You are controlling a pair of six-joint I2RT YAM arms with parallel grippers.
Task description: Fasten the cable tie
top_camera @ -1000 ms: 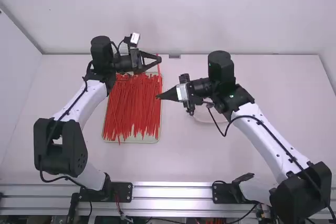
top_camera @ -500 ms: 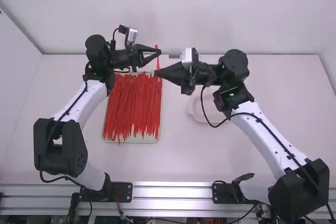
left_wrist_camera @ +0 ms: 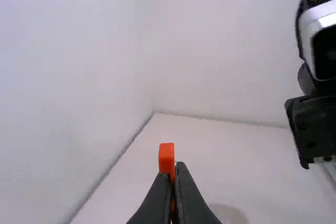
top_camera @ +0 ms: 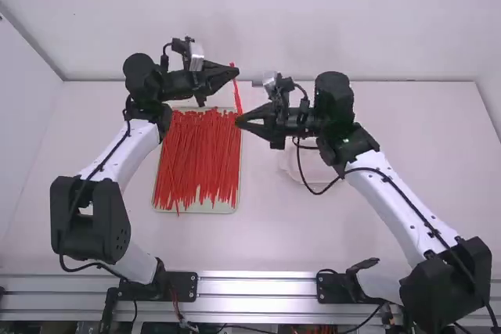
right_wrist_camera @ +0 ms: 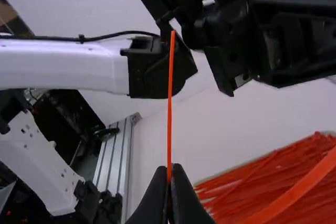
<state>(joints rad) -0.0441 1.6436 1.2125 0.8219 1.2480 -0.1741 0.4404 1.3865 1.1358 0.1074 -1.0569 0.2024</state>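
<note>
- A robotics lab test bench, set up as a small enclosed work cell
- Two white robot arms with black joints, the left arm [top_camera: 117, 159] and the right arm [top_camera: 391, 193], are bolted by their bases to an aluminium rail [top_camera: 258, 281] along the near edge
- A plain white table [top_camera: 438, 154] is boxed in by bare white walls [top_camera: 313, 13]
- Loose cables [top_camera: 176, 320] hang beneath the rail
- Many identical red cable ties [top_camera: 197, 160] lie side by side in one flat batch

L gripper [top_camera: 233, 75] clamped; R gripper [top_camera: 239, 120] clamped, both aloft.
</note>
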